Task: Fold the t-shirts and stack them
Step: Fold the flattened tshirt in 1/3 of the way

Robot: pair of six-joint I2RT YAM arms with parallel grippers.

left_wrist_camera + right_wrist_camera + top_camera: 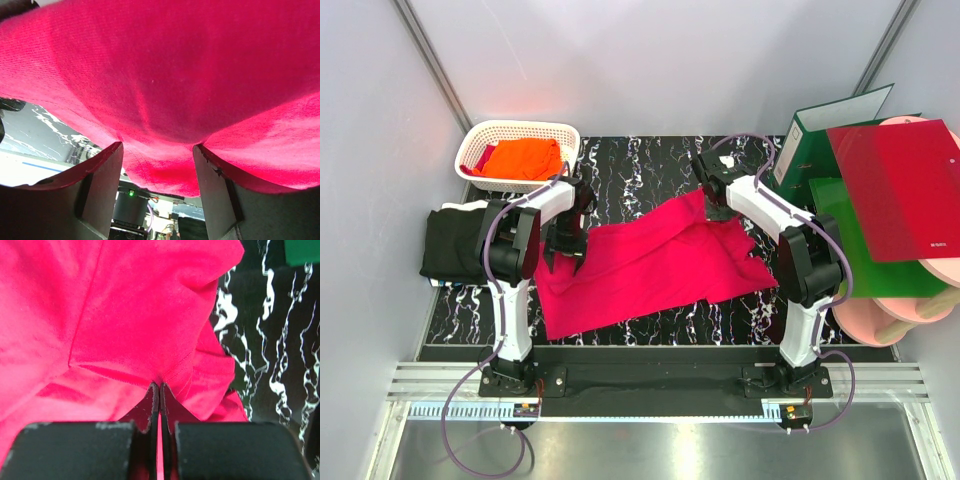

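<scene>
Far left on the marbled black table (650, 160): black t-shirt (455, 245), a folded bundle at the table's left end, just beside the left arm.

Behind it, at the far left corner: white lattice basket (520, 129) with the orange t-shirt (525, 158) crumpled inside and a bit of darker red cloth at its left edge.

Left gripper (565, 252): down on the left part of the crimson-pink t-shirt (640, 265). In the wrist view, fingers (105, 172) apart at medium width, pink cloth beyond their bare tips. Can't tell if the pads actually press it.

Centre: crimson-pink t-shirt spread mostly flat, wrinkled, running diagonally from near left to far right between the two arms. One sleeve out toward the right arm.

Right gripper (159, 386): shut tight, nipping a fold of the same shirt at a stitched seam near its far right end. Cloth bunched and lifted slightly around the pinch.

Far right, at the table's end: upright green binder (830, 135), glossy red folder (900, 190) lying over a green sheet and pink discs (910, 305).
</scene>
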